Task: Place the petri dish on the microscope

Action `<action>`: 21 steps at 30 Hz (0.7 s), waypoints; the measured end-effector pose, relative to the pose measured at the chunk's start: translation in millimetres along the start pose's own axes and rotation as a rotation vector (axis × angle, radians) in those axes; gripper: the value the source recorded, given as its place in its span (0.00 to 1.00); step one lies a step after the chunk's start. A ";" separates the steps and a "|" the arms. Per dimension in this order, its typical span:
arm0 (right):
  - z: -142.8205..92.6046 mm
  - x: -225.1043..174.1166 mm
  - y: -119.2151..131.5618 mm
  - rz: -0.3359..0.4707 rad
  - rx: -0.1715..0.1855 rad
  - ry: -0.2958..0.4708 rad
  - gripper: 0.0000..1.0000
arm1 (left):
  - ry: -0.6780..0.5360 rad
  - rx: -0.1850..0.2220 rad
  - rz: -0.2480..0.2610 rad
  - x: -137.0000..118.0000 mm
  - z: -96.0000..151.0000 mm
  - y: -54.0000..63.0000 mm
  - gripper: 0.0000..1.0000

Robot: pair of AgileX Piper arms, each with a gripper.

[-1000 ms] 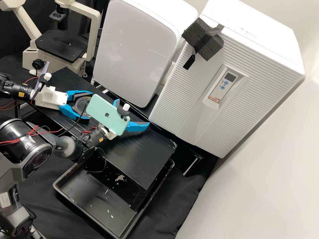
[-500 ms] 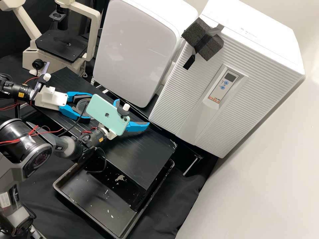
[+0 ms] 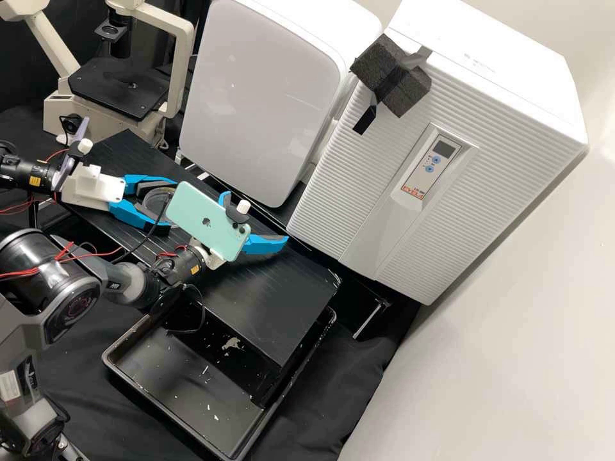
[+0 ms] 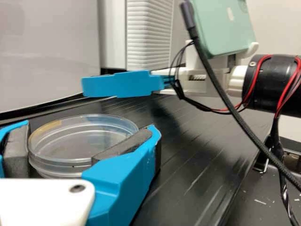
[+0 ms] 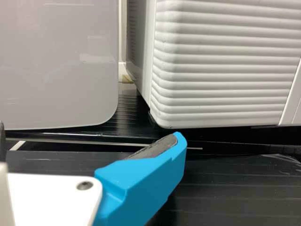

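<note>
Slightly toward the left edge of the high view, the left gripper [image 3: 168,205] is being shifted compared with the earlier frames, and the petri dish [image 3: 154,203] is being carried along with it. By the left jaws the clear, round dish is being held at its sides, the dark pads being pressed against its rim; the jaws are being kept only as far apart as its width. Whether the dish is being lifted or is being supported by the black counter [image 3: 282,307] beneath cannot be told. Meanwhile, the right gripper [image 3: 255,218] is being held in the same place as earlier, its jaws being spread wide with nothing gripped. Above it, a pale green phone [image 3: 205,224] is being carried on a white mount, well above the counter. Beyond the left gripper, the microscope [image 3: 182,64] is being kept upright, with its dark stage [image 3: 115,93] being left apart from the dish. Beside the far edge of the counter, two white cabinets are being stood next to each other, and a dark foam block [image 3: 410,93] is being held by tape on one of them.
</note>
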 end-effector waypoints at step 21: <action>0.0 0.0 0.0 0.000 0.000 0.000 1.00 | 0.247 -0.055 0.124 -92.7 -44.1 36.9 0.00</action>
